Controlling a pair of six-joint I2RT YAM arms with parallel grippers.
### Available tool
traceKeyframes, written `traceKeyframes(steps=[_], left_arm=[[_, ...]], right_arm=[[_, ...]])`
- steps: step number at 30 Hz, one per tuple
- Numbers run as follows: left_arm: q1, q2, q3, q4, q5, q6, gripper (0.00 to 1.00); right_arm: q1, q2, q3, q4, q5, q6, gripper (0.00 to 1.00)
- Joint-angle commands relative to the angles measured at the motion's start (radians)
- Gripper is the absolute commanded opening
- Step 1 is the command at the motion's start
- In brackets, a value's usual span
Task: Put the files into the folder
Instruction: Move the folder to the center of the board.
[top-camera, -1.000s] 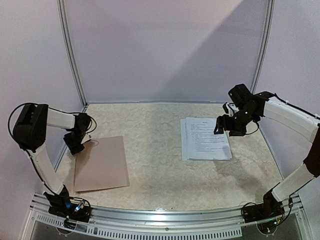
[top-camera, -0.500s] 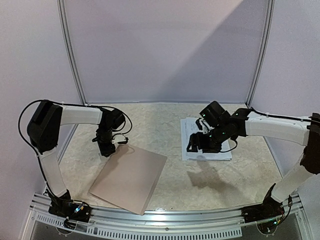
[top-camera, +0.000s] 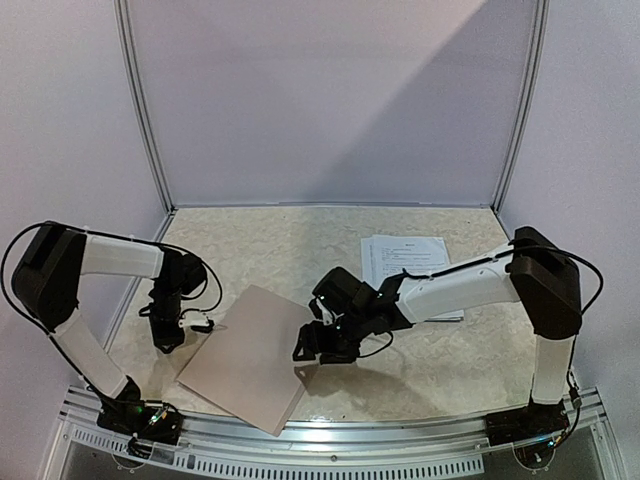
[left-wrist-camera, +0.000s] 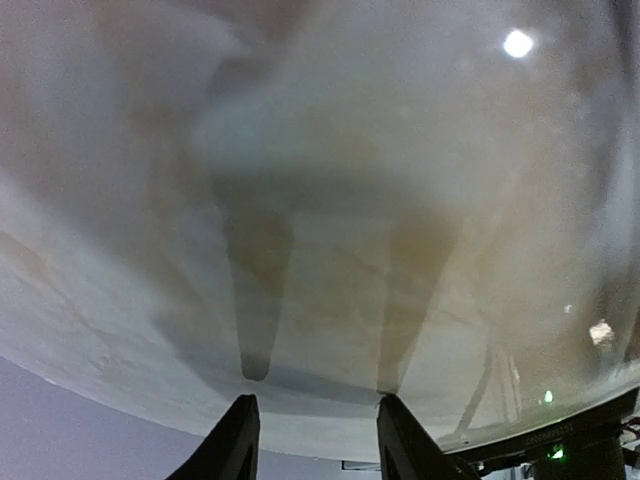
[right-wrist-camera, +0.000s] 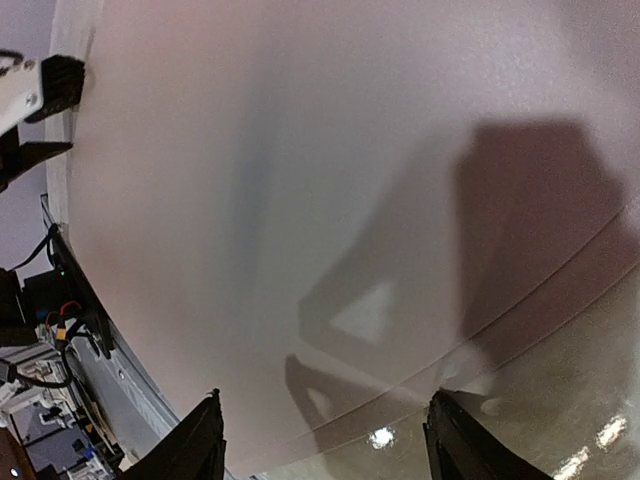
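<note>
- Left fingers (left-wrist-camera: 238, 440) are parted a moderate way with nothing between them. They hang low over the table (top-camera: 300, 235), just left of the folder (top-camera: 250, 355).
- The left wrist view is blurred, so I cannot tell whether they touch the table.
- Right fingers (right-wrist-camera: 195, 445) are spread wide and empty, close over the folder's cover near its right edge. I cannot tell whether they touch it.
- Folder is closed and flat on the near-left part of the table, turned diagonally, with its near corner at the table's front edge.
- Files (top-camera: 408, 262) lie stacked on the table at the far right, well apart from the folder, with the right arm (top-camera: 455, 285) crossing their near edge.
</note>
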Motion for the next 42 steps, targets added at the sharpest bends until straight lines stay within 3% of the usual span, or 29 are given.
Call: traceKeyframes(steps=[1, 6, 10, 15, 25, 31, 34, 39, 42], left_arm=[[-0.093, 0.011, -0.037, 0.036, 0.134, 0.059, 0.42], [-0.233, 0.051, 0.064, -0.014, 0.332, 0.020, 0.43], [-0.321, 0.149, 0.184, -0.035, 0.414, -0.017, 0.44], [-0.357, 0.203, 0.301, -0.060, 0.537, -0.051, 0.45], [-0.378, 0.204, 0.306, -0.032, 0.623, -0.060, 0.50], [-0.377, 0.033, 0.297, -0.037, 0.574, -0.043, 0.58], [-0.418, -0.059, 0.265, -0.038, 0.490, -0.018, 0.75], [-0.661, -0.182, 0.150, 0.035, 0.311, 0.030, 0.85], [-0.812, -0.171, 0.121, 0.069, 0.236, 0.001, 0.98]], right_arm=[[-0.001, 0.032, -0.017, 0.083, 0.006, 0.109, 0.69], [-0.032, 0.016, -0.072, 0.100, 0.055, 0.153, 0.69], [-0.098, -0.019, -0.124, 0.092, 0.080, 0.139, 0.69], [-0.166, -0.124, -0.097, -0.072, 0.142, 0.005, 0.73], [-0.236, -0.259, -0.120, -0.262, 0.116, -0.132, 0.75], [-0.207, -0.395, -0.297, -0.152, -0.024, -0.039, 0.75], [-0.163, -0.427, -0.360, -0.106, -0.052, 0.019, 0.76], [-0.146, -0.458, -0.484, 0.030, -0.049, 0.121, 0.76], [-0.138, -0.459, -0.530, 0.090, -0.024, 0.183, 0.75]])
